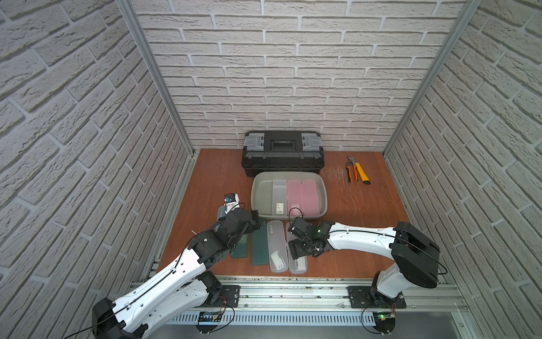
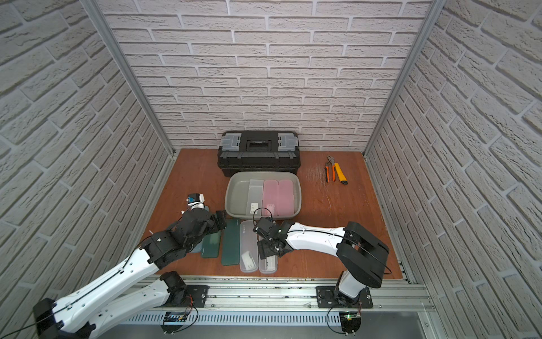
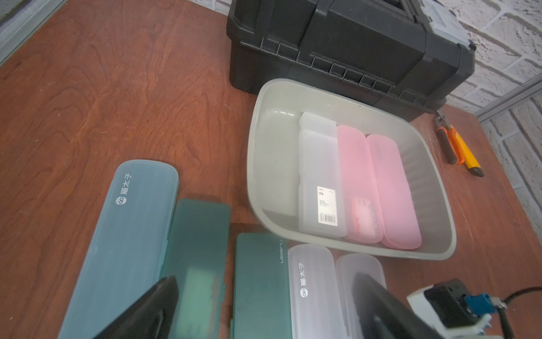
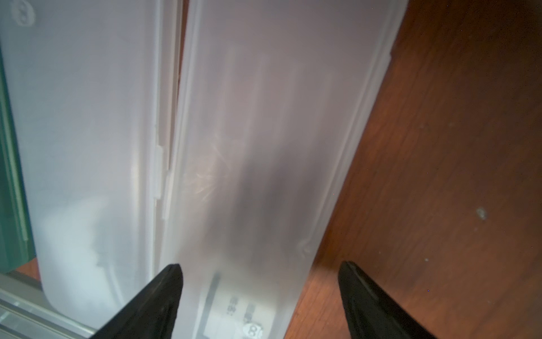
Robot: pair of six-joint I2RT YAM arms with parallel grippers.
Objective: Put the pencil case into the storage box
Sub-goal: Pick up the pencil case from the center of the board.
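Astride the end case (image 4: 258, 146), right jaws gape; left jaws gape idle. Closing could catch the close neighbour case (image 4: 88, 117).

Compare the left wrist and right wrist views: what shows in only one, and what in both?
Left wrist only: the storage box holding a clear case and two pink cases, the black toolbox, pliers, a utility knife. Right wrist only: the right gripper's jaws, open, astride a frosted pencil case. Both: that case, its frosted neighbour, a dark green case, the table.
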